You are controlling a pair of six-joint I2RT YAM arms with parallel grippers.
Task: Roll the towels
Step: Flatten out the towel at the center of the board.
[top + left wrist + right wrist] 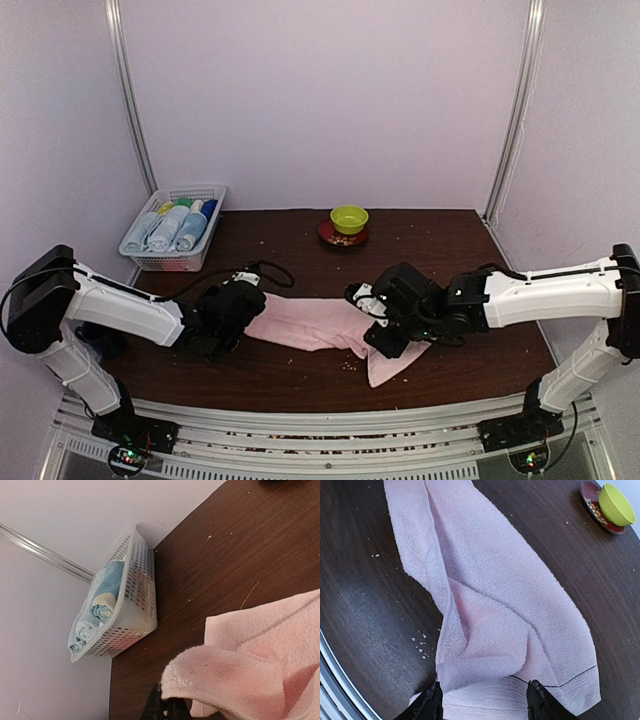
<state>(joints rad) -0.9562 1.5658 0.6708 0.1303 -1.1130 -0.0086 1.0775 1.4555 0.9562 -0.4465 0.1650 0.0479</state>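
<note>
A pale pink towel (305,325) lies crumpled across the front middle of the dark table (440,250). My left gripper (232,312) is at its left end and is shut on a lifted corner of the pink towel (240,672); the black fingertips (159,706) pinch the fold at the bottom of the left wrist view. My right gripper (388,322) hovers over the towel's right end. In the right wrist view this gripper (485,707) is open, its fingers (427,706) spread wide on either side of a loose fold of the pink towel (490,605).
A white mesh basket (205,192) (135,605) holding several rolled blue and white towels (168,228) stands at the back left corner. A green bowl (349,217) (616,502) on a red plate sits at the back middle. Small crumbs (420,645) dot the table.
</note>
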